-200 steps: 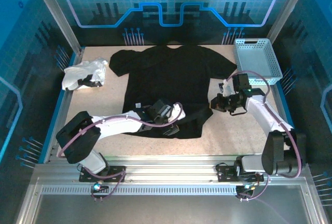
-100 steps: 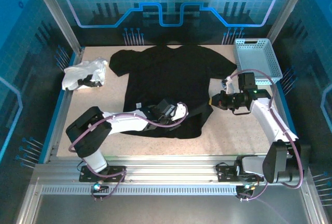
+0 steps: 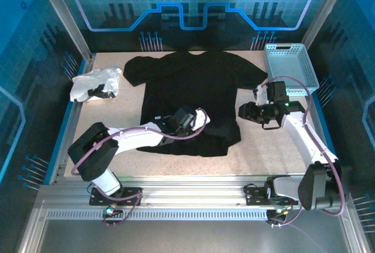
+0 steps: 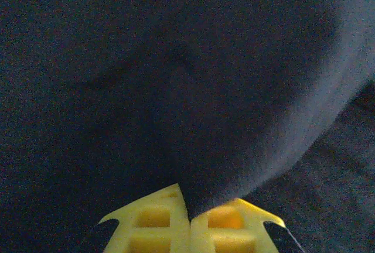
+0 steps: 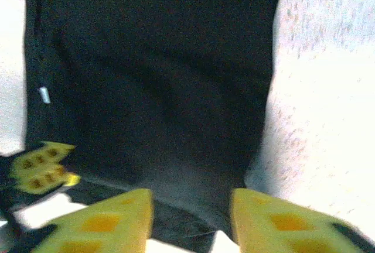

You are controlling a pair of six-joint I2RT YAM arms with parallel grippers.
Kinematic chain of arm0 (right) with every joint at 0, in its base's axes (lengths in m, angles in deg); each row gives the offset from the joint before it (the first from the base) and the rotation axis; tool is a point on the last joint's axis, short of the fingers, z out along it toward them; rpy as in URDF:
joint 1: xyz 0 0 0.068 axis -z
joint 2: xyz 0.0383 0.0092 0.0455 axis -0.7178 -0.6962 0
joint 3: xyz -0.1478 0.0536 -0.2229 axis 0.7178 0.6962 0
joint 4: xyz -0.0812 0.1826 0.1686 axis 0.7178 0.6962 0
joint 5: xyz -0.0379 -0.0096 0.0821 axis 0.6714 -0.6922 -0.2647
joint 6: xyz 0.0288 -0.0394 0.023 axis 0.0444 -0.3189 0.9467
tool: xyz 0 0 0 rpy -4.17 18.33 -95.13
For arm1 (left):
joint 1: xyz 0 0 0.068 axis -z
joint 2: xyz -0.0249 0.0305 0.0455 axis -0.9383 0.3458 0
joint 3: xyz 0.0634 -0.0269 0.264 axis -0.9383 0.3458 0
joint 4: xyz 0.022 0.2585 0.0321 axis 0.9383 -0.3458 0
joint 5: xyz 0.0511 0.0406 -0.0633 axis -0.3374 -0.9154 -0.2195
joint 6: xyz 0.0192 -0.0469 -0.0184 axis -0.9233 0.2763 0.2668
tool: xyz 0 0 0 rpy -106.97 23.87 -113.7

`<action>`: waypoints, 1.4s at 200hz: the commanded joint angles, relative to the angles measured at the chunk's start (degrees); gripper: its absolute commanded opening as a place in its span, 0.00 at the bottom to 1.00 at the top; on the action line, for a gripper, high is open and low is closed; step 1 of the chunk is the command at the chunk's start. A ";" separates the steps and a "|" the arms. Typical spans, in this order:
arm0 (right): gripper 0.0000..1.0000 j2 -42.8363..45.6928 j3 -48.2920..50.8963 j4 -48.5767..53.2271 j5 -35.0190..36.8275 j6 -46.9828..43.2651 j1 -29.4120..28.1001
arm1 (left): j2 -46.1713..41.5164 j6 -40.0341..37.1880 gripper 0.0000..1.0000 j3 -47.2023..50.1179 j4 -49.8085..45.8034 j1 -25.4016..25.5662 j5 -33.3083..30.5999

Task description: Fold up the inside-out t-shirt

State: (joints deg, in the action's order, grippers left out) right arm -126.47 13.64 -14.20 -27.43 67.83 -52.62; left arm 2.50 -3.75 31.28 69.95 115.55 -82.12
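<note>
Left tool is pressed together, pinching a fold of the inside-out t-shirt near its hem. Right tool is spread at the shirt's right edge, seemingly gripping nothing, though that view is blurred. Shirt lies flat mid-surface; white plastic bag far left, basket far right.
</note>
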 commanded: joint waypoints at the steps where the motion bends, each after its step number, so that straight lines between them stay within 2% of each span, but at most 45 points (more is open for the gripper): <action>1: 0.53 10.31 6.10 -11.42 6.03 -5.08 -9.28 | -4.42 9.01 0.00 -3.91 -7.29 -2.41 5.63; 17: 0.56 15.69 12.43 -19.92 5.76 -9.20 -19.12 | -5.82 12.64 0.00 -5.23 -10.70 -4.33 8.41; 39: 0.56 17.03 20.39 -30.63 10.97 -11.86 -32.14 | -7.56 16.75 0.00 -7.01 -14.24 -6.75 12.10; 67: 0.51 7.13 22.90 -39.87 19.04 -11.58 -44.70 | -9.20 19.67 0.00 -10.43 -19.21 -9.33 16.32; 89: 0.45 -3.84 21.91 -44.49 24.35 -7.14 -47.52 | -10.28 20.63 0.00 -11.93 -21.61 -10.09 15.96; 126: 0.39 -15.68 17.74 -39.56 31.59 -0.03 -46.76 | -13.00 22.06 0.00 -11.72 -22.29 -10.21 16.51; 180: 0.35 -21.75 15.50 -23.14 31.10 13.87 -40.53 | -16.05 24.63 0.00 -10.59 -21.16 -10.19 17.84; 210: 0.32 -18.52 18.16 -18.23 30.29 19.18 -35.74 | -16.86 26.11 0.00 -10.35 -20.80 -9.73 19.78; 228: 0.30 -13.49 20.47 -17.30 28.88 20.44 -30.63 | -17.11 26.33 0.00 -10.13 -20.10 -8.56 20.42; 262: 0.28 -4.07 20.84 -15.10 26.90 17.05 -20.28 | -15.49 26.38 0.00 -11.49 -18.67 -4.84 20.77; 280: 0.28 0.11 20.03 -14.70 26.75 13.00 -18.16 | -14.00 26.70 0.00 -12.86 -18.36 -3.91 20.82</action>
State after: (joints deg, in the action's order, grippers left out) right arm -131.58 34.14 -32.69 0.61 84.66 -73.38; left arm -12.82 21.97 21.05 50.15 110.30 -63.62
